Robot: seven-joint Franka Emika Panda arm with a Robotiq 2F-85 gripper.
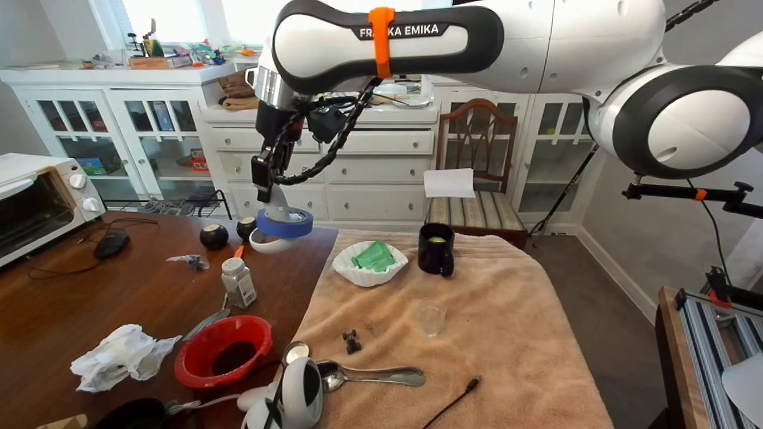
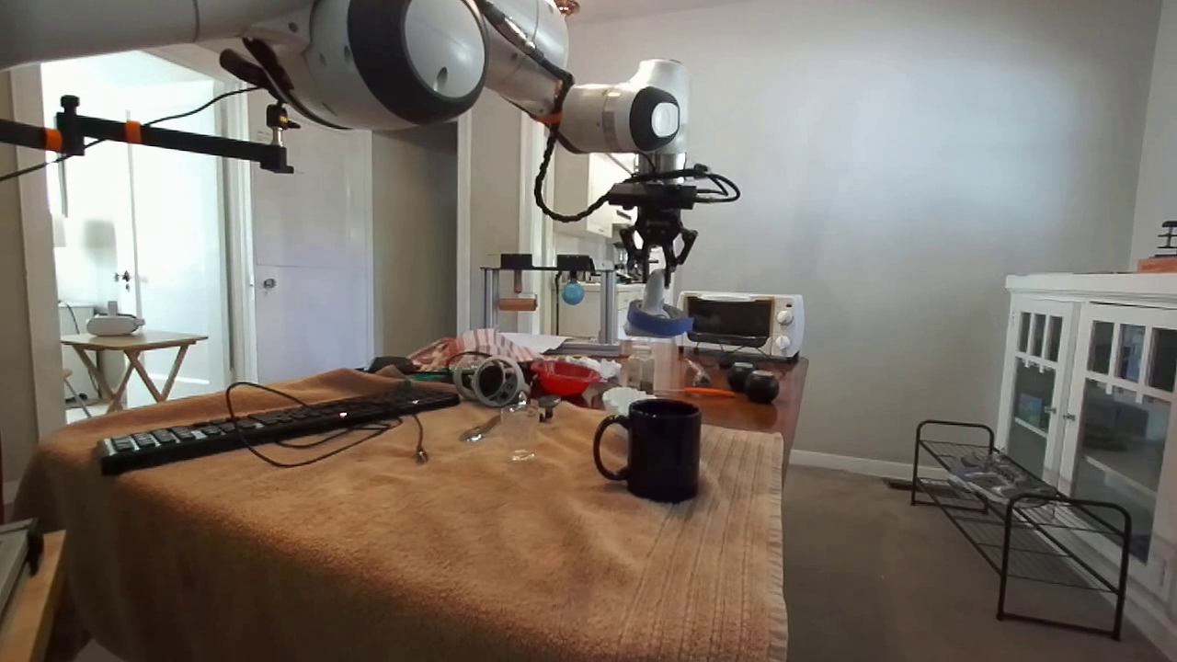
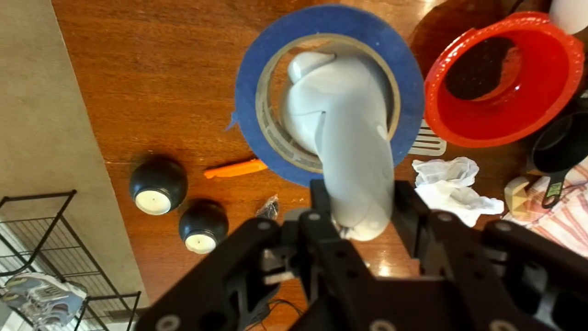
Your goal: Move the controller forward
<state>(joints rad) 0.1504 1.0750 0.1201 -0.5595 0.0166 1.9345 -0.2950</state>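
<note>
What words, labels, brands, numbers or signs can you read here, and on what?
"FR…KA EMIKA": on the robot arm; an orange strap hides the letters between.
Too small or blurred: label on the spice shaker, print on the black scoop handle, marks on the keyboard.

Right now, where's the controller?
In the wrist view, the controller is right of centre, held in the gripper above the table, with the blue tape roll around it and the red bowl to its right.

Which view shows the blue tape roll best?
The wrist view: it looks down on the blue tape roll, its ring nearly whole around the VR controller. Both exterior views show it smaller, from the side, mainly the outer band.
</note>
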